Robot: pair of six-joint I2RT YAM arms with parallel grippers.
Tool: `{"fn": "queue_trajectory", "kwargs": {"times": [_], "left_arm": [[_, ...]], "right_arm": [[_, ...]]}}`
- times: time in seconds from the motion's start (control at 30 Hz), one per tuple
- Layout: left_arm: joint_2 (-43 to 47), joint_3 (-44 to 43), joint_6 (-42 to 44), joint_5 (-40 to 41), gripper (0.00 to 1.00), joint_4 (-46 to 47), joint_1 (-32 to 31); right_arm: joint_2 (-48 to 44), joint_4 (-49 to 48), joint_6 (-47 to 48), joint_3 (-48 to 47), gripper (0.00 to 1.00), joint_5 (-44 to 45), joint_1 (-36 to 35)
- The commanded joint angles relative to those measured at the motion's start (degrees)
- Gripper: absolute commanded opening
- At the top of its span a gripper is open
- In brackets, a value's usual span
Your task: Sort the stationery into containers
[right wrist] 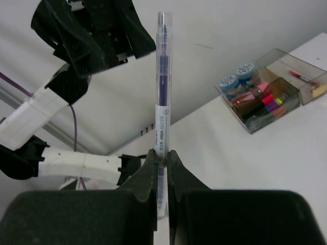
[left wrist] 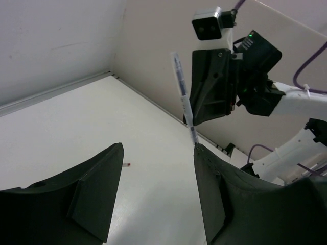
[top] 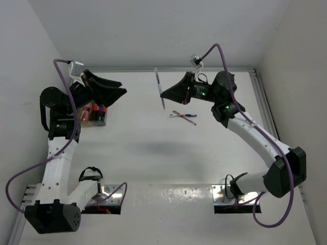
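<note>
— While the right gripper (right wrist: pixel 162 155) is pinching the clear pen (right wrist: pixel 162 76) in the air, which step is going on?

— I am judging it as the carrying step. The pen is hanging above the far middle of the table (top: pixel 153 153), well apart from the box (top: pixel 100 121) at the left.

— And the left gripper (left wrist: pixel 158 153)?

— Its jaws are standing apart, holding nothing, facing the pen. So the next move is probably asking for a handover, or a long reach to the box.

— How is the pen pointing?

— Its long axis is running almost upright, slightly tilted, and the right gripper is clamping its lower part. Which end is up, I cannot tell. Two other pens (top: pixel 183 117) are lying on the table nearby.
</note>
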State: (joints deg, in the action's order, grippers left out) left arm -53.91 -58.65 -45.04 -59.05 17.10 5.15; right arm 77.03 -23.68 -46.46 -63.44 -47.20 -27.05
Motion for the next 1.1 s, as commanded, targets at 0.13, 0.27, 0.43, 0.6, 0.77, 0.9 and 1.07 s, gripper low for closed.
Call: {"fn": "queue_trajectory", "kwargs": {"times": [0.13, 0.27, 0.43, 0.6, 0.77, 0.9, 1.07], "left_arm": [[-4.2, 0.3, -4.3, 0.2, 0.64, 8.1, -4.5], [-6.3, -1.5, -3.2, -0.3, 0.64, 8.6, -9.0], [-8.0, -2.3, -3.4, 0.1, 0.64, 8.8, -11.3], [-9.0, -3.2, -3.7, 0.0, 0.62, 9.5, -12.7], [-10.4, -5.1, -4.2, 0.1, 0.59, 9.8, -13.3], [-11.5, -6.1, -4.6, 0.2, 0.56, 9.9, -14.1], [-12.4, -6.8, -5.1, 0.2, 0.53, 10.1, -15.2]], "right_arm": [[5.8, -6.7, -3.5, -7.6, 0.00, 4.5, -5.5], [7.9, -6.4, -3.6, -10.0, 0.00, 4.8, -7.1], [9.2, -6.9, -3.7, -10.9, 0.00, 4.7, -8.3], [9.2, -6.3, -3.2, -10.8, 0.00, 4.5, -8.6], [9.4, -6.3, -3.1, -11.2, 0.00, 4.4, -9.0], [9.7, -5.7, -2.5, -11.7, 0.00, 4.1, -9.3], [10.2, -5.4, -2.3, -12.3, 0.00, 4.3, -9.8]]}}
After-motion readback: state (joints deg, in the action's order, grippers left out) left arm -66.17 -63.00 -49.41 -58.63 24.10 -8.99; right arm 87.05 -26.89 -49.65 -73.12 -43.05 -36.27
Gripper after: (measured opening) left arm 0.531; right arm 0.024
